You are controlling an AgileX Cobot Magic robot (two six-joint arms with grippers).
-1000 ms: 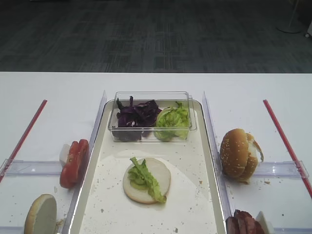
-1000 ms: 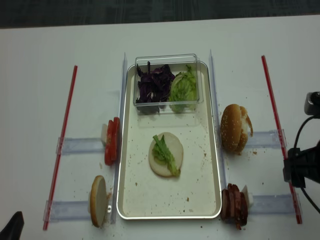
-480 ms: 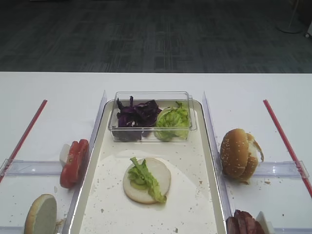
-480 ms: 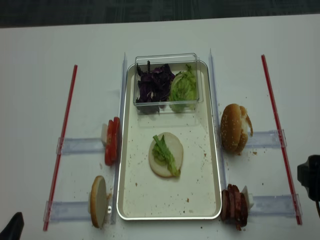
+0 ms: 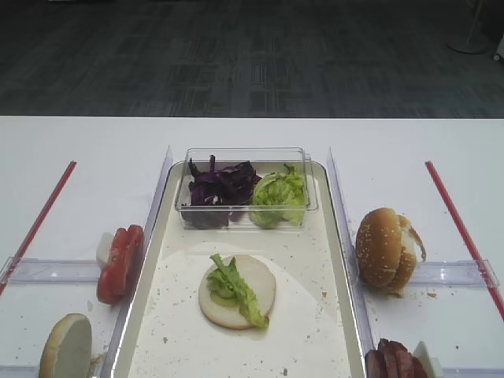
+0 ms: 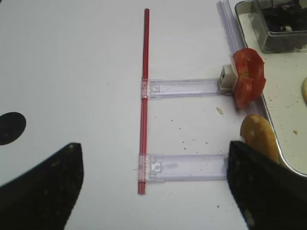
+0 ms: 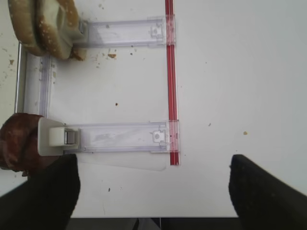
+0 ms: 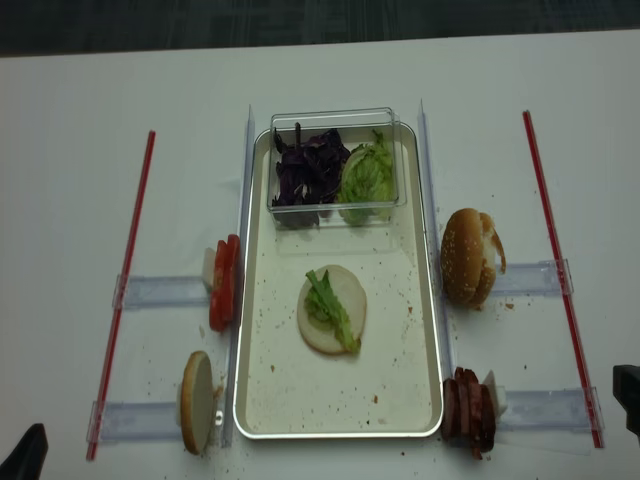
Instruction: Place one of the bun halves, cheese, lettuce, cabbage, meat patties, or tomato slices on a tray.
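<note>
The metal tray (image 8: 340, 434) holds a pale bun half (image 8: 350, 300) with a lettuce strip (image 8: 328, 308) lying on it. Purple cabbage (image 5: 220, 185) and more lettuce (image 5: 277, 197) fill a clear tub at the tray's far end. Tomato slices (image 6: 248, 81) and a pale bun half (image 6: 259, 136) stand left of the tray. Sesame bun halves (image 7: 43, 24) and meat patties (image 7: 17, 143) stand to its right. My right gripper (image 7: 153, 196) hangs open over bare table near the front edge. My left gripper (image 6: 153, 191) is open above a rail, holding nothing. Cheese is out of view.
Clear plastic rails (image 8: 160, 292) and red strips (image 8: 123, 290) lie on the white table on both sides of the tray. A dark arm part (image 8: 628, 395) shows at the right edge and another (image 8: 25, 460) at the lower left corner.
My right arm has drawn back toward the lower right, almost out of the realsense view. The food and the tray have not moved.
</note>
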